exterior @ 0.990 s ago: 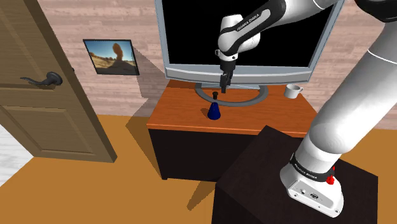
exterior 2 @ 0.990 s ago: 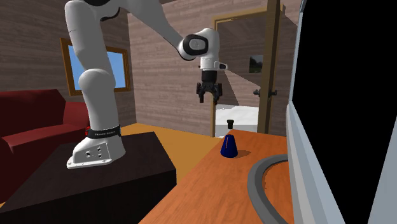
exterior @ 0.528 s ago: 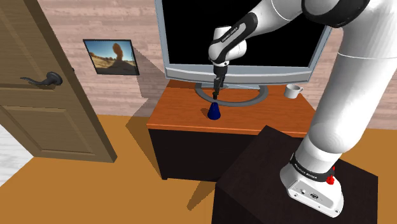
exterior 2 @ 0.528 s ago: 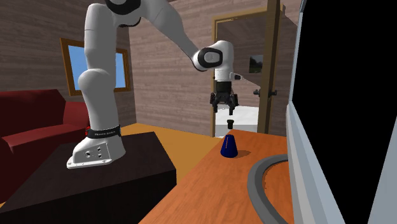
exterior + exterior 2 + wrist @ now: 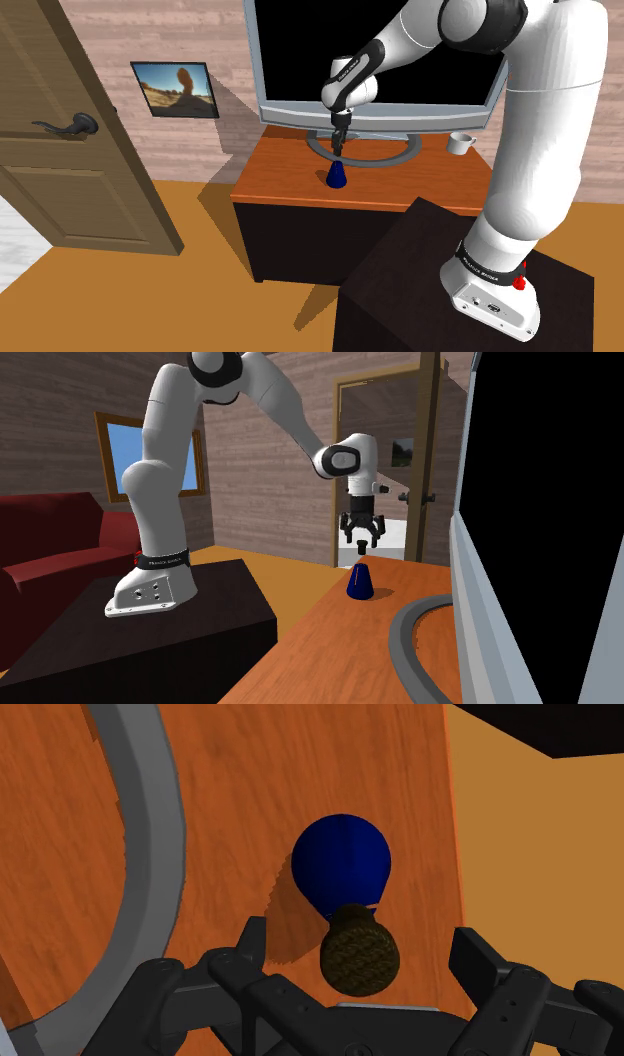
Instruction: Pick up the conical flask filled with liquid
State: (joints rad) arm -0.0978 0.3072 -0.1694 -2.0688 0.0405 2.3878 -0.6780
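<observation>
A dark blue conical flask [image 5: 337,177] with a dark stopper stands upright near the front edge of the orange-brown wooden cabinet top [image 5: 420,185]. My black gripper [image 5: 338,143] hangs straight above it, pointing down, open. From the side, the gripper [image 5: 361,539] is just over the stopper [image 5: 361,548] of the flask [image 5: 360,583]. Looking along the hand, the blue flask [image 5: 340,864] and its cork-like stopper [image 5: 359,950] lie between the spread fingers [image 5: 252,940], which do not touch them; the gripper [image 5: 362,952] holds nothing.
A large black-screened television [image 5: 380,50] with a grey ring-shaped foot [image 5: 362,152] stands behind the flask. A white cup [image 5: 460,143] sits at the cabinet's far end. A wooden door [image 5: 70,130], a wall picture [image 5: 175,89] and a red sofa [image 5: 50,547] surround the dark stand [image 5: 440,290].
The arm has swung the gripper from beside the flask to directly over it and lowered it toward the stopper. The fingers have stayed apart; the flask has not moved.
</observation>
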